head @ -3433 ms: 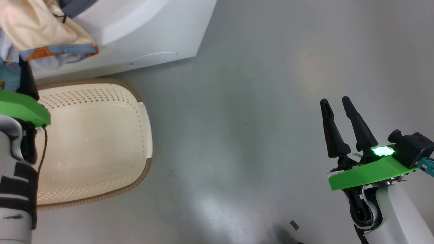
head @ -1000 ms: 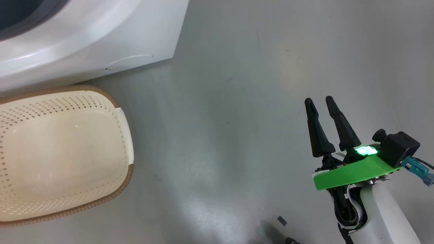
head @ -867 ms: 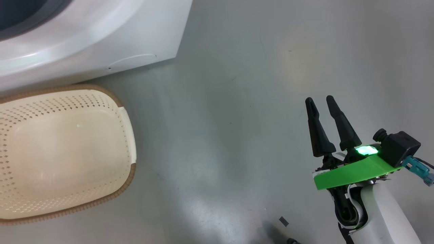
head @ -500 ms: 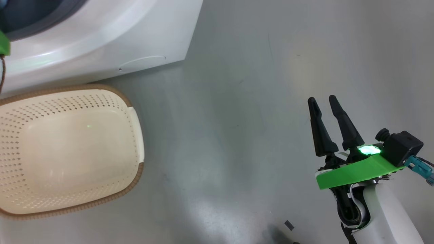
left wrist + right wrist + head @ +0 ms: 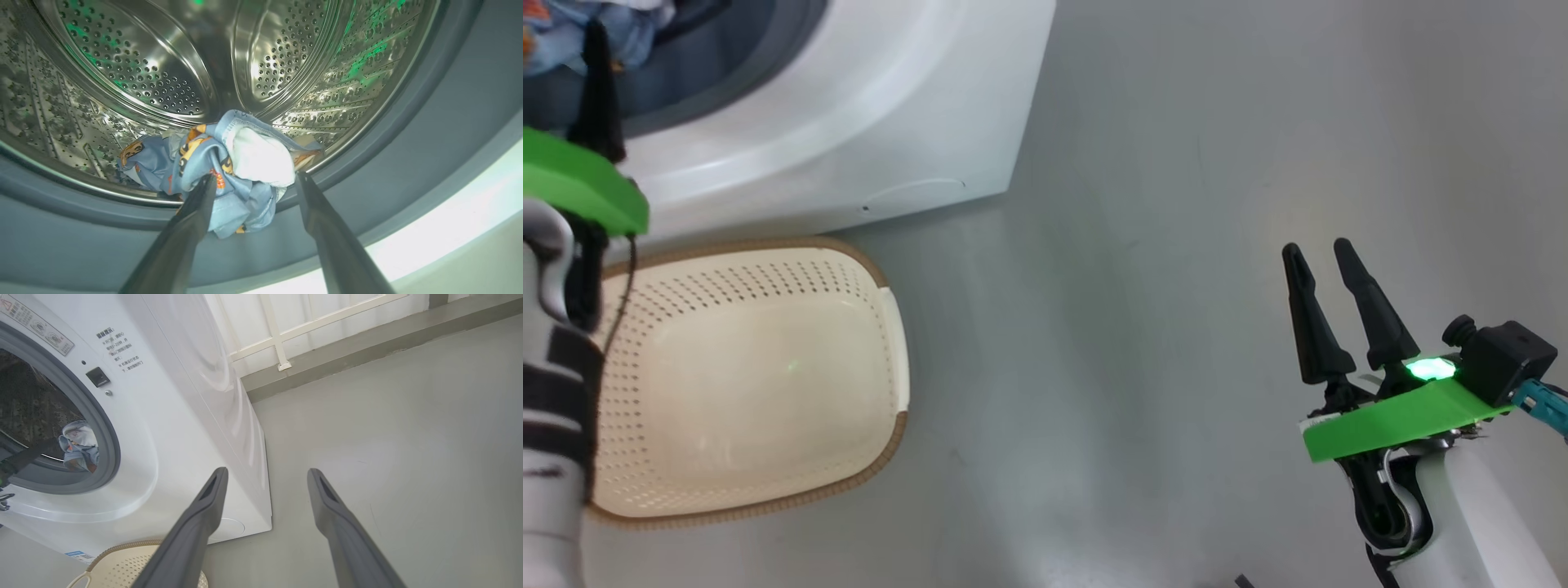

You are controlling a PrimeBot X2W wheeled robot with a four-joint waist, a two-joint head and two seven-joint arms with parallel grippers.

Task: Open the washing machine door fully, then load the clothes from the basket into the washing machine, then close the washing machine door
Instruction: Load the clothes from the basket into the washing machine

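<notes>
A few seconds ago, in the upper left of the head view, the left arm carried a cream and blue garment above the basket. Now the clothes [image 5: 241,155] lie inside the washing machine [image 5: 849,122]. The left gripper [image 5: 255,176] has its two fingers spread wide with nothing clamped between them. A second ago that arm was almost out of the head view. It now stands along the left edge, one dark finger pointing up at the machine's opening. The whole head picture has shifted between frames, so the camera has moved; the basket [image 5: 882,441] and machine only seem to have slid. The right gripper [image 5: 1316,249] hangs at the lower right as before, over the bare grey floor [image 5: 1135,327], its fingers apart and empty.

In the left wrist view the clothes are a crumpled bundle of light blue fabric with orange prints and a white patch. They sit at the front lip of the perforated steel drum [image 5: 163,61], and a blue fold hangs down over the grey gasket [image 5: 429,134]. The bundle shows between the two fingertips. The left tip overlaps the cloth, and I cannot tell whether it touches. In the right wrist view the bundle shows low in the round opening at the left. The basket sits at the lower left of the head view, just in front of the machine, with its cream bottom bare.
</notes>
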